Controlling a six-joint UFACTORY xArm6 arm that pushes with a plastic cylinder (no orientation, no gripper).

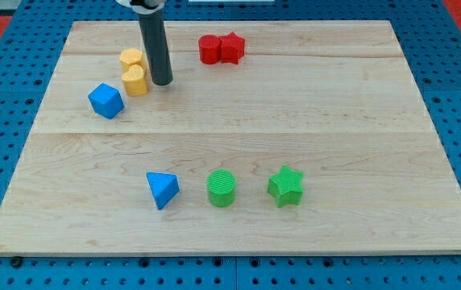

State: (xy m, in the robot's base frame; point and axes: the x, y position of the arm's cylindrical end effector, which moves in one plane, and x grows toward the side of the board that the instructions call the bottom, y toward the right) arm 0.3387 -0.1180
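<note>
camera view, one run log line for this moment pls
tip: beside lower yellow block, its right | near: upper yellow block, blue cube | top: two red blocks touching

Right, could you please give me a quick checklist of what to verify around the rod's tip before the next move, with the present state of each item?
1. My tip in view on the wooden board: ok.
2. Tip beside the lower yellow heart block, at its right in the view: ok; whether they touch: cannot tell.
3. Upper yellow hexagonal block close against the lower one: ok.
4. Blue cube block apart from the tip, to the view's lower left: ok.
5. Red cylinder block and red star block together near the view's top: ok.
6. Blue triangular block, green cylinder block and green star block far from the tip: ok.
</note>
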